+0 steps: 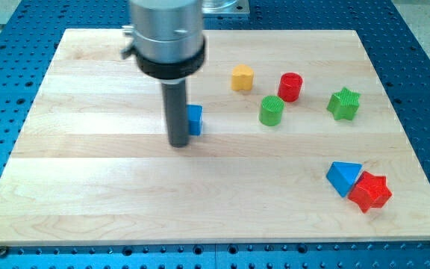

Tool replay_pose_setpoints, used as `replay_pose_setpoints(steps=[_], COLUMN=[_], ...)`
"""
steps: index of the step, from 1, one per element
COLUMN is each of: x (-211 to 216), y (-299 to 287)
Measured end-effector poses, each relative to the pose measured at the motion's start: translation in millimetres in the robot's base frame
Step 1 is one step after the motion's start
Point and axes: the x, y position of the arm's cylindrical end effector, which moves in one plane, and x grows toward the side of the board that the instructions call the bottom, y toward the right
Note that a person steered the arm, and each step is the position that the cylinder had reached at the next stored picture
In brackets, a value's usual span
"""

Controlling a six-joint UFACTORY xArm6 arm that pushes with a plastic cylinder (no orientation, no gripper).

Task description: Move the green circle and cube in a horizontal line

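The green circle (pixel 272 110) stands right of the board's middle, in the upper half. A blue cube (pixel 194 119) lies to its left, partly hidden behind the rod. My tip (pixel 180 142) rests on the board right against the blue cube's left side, touching or nearly touching it. The rod rises from the tip to the large grey and black arm end at the view's top.
A yellow block (pixel 242 78) and a red circle (pixel 290 87) sit above the green circle. A green star (pixel 344 104) lies to its right. A blue triangle (pixel 343 178) and a red star (pixel 369 192) touch at the lower right. The wooden board (pixel 88 194) sits on a blue perforated table.
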Motion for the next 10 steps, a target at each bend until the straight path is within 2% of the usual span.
replay_pose_setpoints(steps=[1,2,3,4,5,6,8,9,10], x=[-6.3,-40.4,-47.4,2.4,-7.7,-33.6,-3.1,-53.3,-107.5], y=[-7.7,17.2,20.6,-16.9,40.2,43.7,39.2,-17.9,26.9])
